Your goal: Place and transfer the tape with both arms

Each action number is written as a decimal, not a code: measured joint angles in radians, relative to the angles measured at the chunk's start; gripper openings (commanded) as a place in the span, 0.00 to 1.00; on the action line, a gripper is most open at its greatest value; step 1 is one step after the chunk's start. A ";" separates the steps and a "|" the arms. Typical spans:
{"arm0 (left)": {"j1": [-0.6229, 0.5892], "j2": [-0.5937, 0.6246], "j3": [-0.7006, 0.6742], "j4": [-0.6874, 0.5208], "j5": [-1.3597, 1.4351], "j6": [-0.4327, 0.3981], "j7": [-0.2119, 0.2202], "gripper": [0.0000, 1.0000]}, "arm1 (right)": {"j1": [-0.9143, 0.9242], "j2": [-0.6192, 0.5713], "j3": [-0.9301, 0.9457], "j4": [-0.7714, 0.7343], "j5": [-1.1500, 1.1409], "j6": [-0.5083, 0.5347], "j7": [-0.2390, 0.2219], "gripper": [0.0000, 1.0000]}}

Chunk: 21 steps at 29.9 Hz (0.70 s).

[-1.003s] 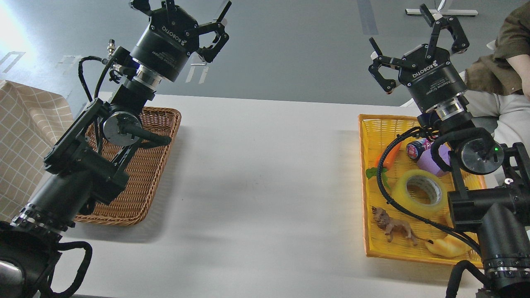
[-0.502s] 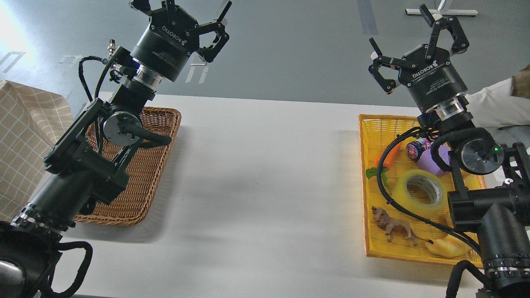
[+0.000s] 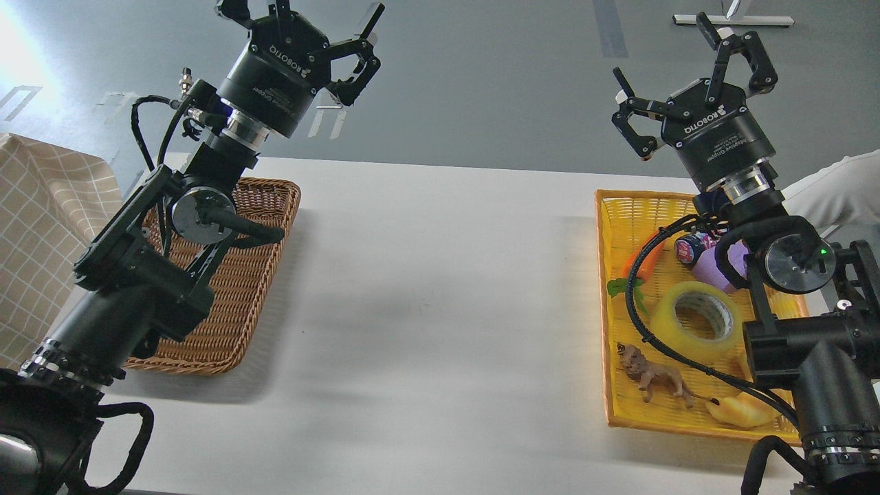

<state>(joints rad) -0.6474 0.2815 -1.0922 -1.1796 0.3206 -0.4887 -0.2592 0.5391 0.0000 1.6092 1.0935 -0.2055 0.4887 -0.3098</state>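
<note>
Pick-up not yet begun: both end effectors raised, spread open and empty.

The translucent yellow packing tape roll (image 3: 698,321) lies in the yellow woven basket (image 3: 614,227) on the white counter's (image 3: 440,295) right; the right end effector (image 3: 677,72) must descend onto it, while the left end effector (image 3: 313,31) waits above the brown wicker basket (image 3: 240,302).

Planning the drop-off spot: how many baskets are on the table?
2. A brown wicker basket lies at the table's left, partly behind the left arm; a yellow basket lies at the right, holding the tape and toys.
</note>
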 measured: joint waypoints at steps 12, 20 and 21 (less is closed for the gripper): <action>0.000 0.003 -0.009 0.000 0.000 0.000 0.000 0.98 | -0.001 0.000 0.000 -0.001 0.000 0.000 0.000 1.00; -0.001 0.005 -0.009 0.000 -0.002 0.000 0.000 0.98 | -0.001 0.000 0.000 -0.003 0.000 0.000 0.000 1.00; -0.001 0.006 -0.010 0.001 -0.002 0.000 0.000 0.98 | -0.001 0.000 0.000 -0.003 0.000 0.000 0.000 1.00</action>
<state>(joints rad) -0.6488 0.2871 -1.1018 -1.1789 0.3186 -0.4887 -0.2592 0.5384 0.0000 1.6091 1.0906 -0.2056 0.4887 -0.3098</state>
